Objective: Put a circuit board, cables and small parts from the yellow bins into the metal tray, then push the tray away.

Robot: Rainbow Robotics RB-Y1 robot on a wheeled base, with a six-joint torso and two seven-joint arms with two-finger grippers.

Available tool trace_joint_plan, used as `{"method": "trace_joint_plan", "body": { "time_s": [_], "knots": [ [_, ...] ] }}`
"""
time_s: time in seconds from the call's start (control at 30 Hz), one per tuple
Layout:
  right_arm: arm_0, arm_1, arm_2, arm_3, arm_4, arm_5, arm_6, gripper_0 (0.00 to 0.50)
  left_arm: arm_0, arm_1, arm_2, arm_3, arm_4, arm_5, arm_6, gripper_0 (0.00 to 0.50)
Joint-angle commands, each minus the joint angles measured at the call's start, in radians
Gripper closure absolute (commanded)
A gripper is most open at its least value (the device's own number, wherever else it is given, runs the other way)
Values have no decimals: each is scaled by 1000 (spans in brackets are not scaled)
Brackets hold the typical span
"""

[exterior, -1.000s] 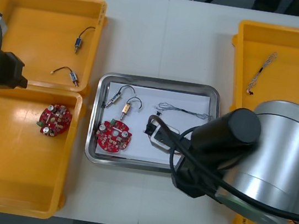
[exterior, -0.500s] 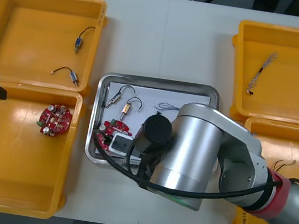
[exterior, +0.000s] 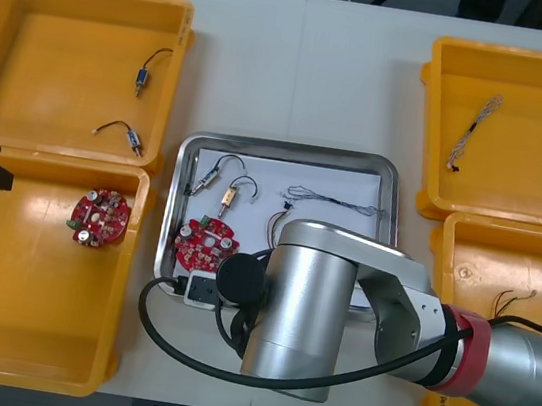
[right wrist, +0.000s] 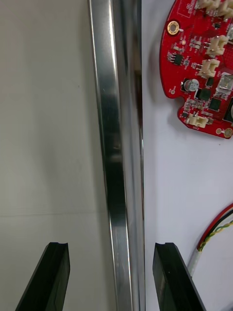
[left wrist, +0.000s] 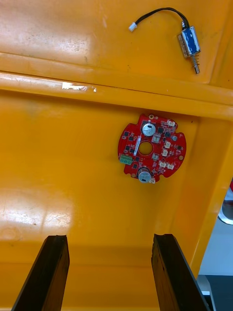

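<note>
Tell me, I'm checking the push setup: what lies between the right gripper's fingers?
In the right wrist view, the metal tray's rim runs between the open right gripper's fingers: one over the table, the other over the tray's white inside.

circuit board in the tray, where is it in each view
Front view: circuit board in the metal tray's near left corner.
Right wrist view: circuit board beyond the open right tool, on the white inside.
Left wrist view: a second board, in a yellow bin, ahead of the open left tool.
Shared landmark: the tray's shiny rim beside the board.
</note>
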Motion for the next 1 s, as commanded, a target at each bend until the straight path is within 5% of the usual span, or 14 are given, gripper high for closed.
{"method": "trace_joint_plan", "body": {
  "time_s": [0.03, 1.0],
  "knots": [
    [-44, 19, 39, 12, 25, -12, 43, 0, 21, 44, 26, -30, 10, 6, -106, 0],
    [-44, 21, 44, 84, 63, -52, 71, 0, 21, 44, 26, -30, 10, 6, -106, 0]
  ]
}}
